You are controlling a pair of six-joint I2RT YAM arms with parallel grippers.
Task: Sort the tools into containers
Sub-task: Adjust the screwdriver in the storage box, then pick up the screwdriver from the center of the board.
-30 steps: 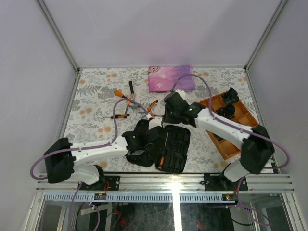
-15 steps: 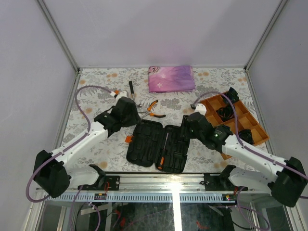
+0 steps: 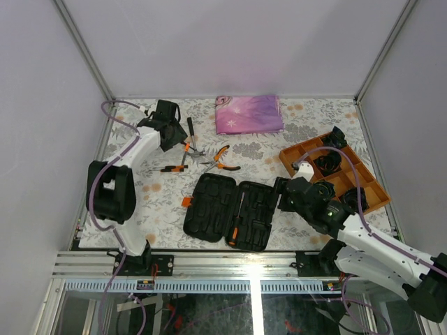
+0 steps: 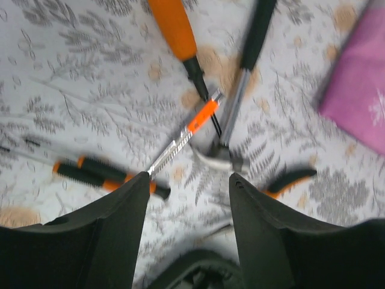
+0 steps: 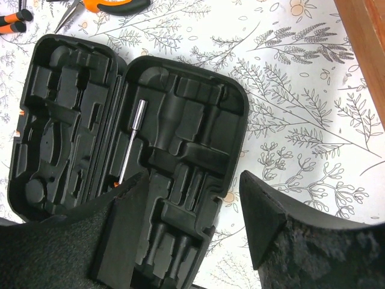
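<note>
Below L jaws, spread, empty: hammer (image 4: 237, 102), screwdriver (image 4: 173, 29) meeting; R jaws spread above open case (image 5: 180, 132).

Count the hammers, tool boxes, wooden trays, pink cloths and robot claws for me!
Hammer: 1
Tool box: 1
Wooden tray: 1
Pink cloth: 1
Claws: 2, left claw and right claw
Total: 6
</note>
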